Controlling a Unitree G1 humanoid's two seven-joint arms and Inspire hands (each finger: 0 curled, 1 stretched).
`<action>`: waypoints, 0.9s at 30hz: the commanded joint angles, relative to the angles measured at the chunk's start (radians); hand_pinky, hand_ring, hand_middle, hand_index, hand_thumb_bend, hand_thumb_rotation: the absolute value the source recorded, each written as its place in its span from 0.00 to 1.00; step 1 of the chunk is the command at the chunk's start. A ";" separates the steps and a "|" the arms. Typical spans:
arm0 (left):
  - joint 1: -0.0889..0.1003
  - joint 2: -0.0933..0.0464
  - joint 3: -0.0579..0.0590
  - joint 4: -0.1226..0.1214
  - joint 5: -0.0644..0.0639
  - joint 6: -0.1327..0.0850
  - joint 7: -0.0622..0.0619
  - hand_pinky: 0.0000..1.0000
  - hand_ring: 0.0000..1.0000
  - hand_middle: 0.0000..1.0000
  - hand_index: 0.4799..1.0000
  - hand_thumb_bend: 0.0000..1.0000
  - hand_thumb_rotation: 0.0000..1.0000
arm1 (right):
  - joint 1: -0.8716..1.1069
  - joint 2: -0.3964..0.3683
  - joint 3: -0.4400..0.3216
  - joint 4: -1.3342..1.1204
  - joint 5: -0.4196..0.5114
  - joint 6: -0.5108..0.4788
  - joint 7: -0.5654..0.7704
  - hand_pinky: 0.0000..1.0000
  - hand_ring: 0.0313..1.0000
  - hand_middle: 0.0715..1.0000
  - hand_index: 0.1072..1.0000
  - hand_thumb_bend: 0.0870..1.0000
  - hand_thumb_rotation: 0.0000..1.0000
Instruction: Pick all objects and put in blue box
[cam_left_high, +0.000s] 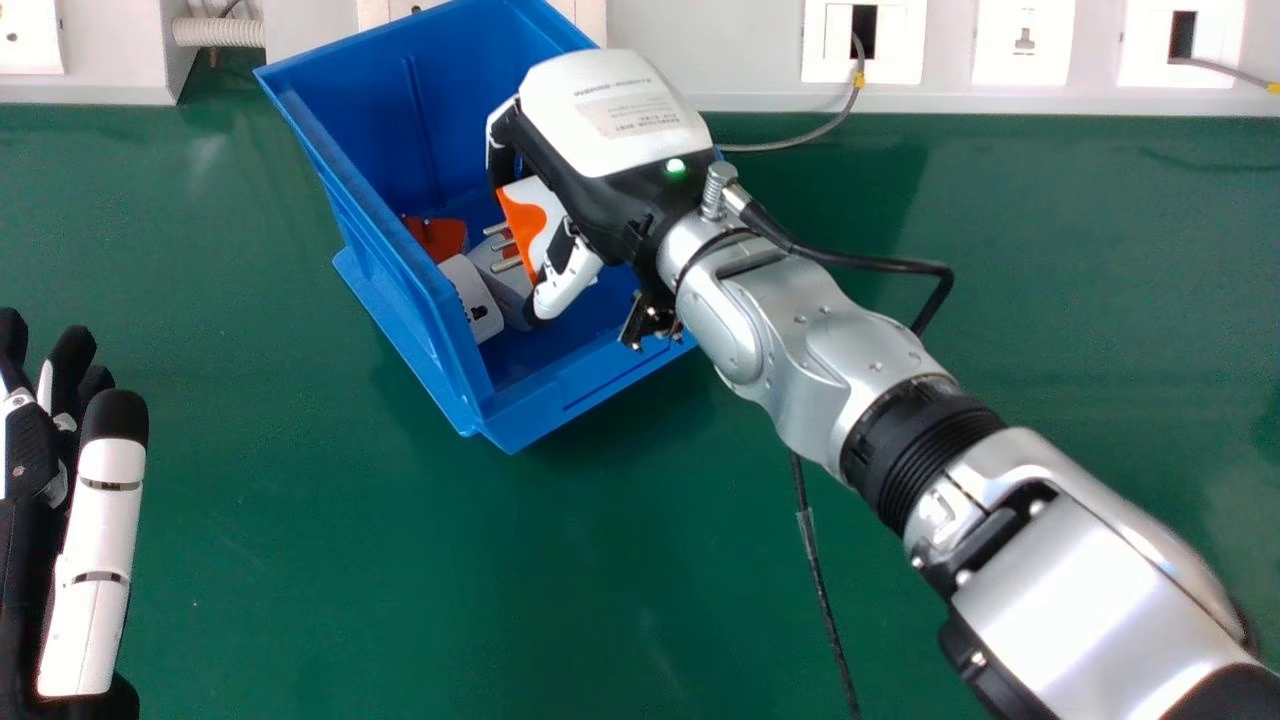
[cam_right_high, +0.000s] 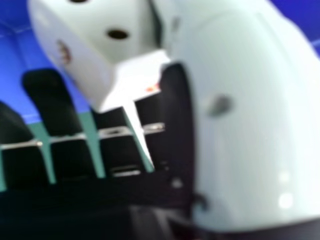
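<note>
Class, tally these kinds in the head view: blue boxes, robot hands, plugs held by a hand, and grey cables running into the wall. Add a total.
Blue box: 1
Robot hands: 2 (left hand, right hand)
Held plug: 1
Grey cables: 2 (left cable, right cable)
Total: 6

Head view: the blue plastic box (cam_left_high: 365, 235) is cut off by the upper edge and partly hidden by the black and white right hand (cam_left_high: 590, 200), which also covers part of a white and orange plug with metal pins (cam_left_high: 540, 215). This plug partly masks a pale grey plug (cam_left_high: 505, 285). The black and white left hand (cam_left_high: 105, 520) and silver right forearm (cam_left_high: 1090, 590) are cropped. The white printed label (cam_left_high: 640, 110) is too small to read.
</note>
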 joint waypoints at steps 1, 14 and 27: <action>0.009 -0.005 0.007 -0.025 0.003 -0.029 0.001 1.00 1.00 1.00 1.00 0.48 0.84 | -0.055 0.007 0.005 0.010 0.009 0.005 -0.018 0.22 0.34 0.40 0.45 0.46 0.02; 0.046 -0.033 -0.012 -0.054 0.010 -0.030 0.008 1.00 1.00 1.00 1.00 0.49 0.85 | -0.070 0.034 0.034 0.042 0.008 0.083 -0.026 0.24 0.37 0.46 0.44 0.46 0.01; 0.039 -0.051 -0.015 -0.030 0.026 -0.058 0.014 1.00 1.00 1.00 1.00 0.51 0.84 | -0.065 0.052 -0.014 0.053 0.099 0.074 -0.015 0.28 0.40 0.51 0.45 0.45 0.00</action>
